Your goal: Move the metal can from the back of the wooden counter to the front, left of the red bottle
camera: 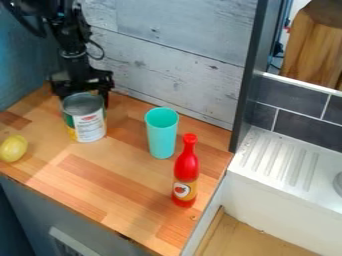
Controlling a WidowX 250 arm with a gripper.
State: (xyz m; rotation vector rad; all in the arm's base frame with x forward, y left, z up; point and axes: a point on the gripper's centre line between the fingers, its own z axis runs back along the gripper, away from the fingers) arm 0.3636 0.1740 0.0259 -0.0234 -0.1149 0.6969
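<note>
1. Black fingers (105, 82) stood apart at the can (91, 125), near the tabletop's (100, 182) back edge; an off-centre push on its rim could have tipped it.
2. Beside the right edge, the slender bottle (186, 172) could have toppled if brushed.
3. Near the front edge, the lemon (13, 148) (round, unpropped) could have rolled off if bumped.
</note>
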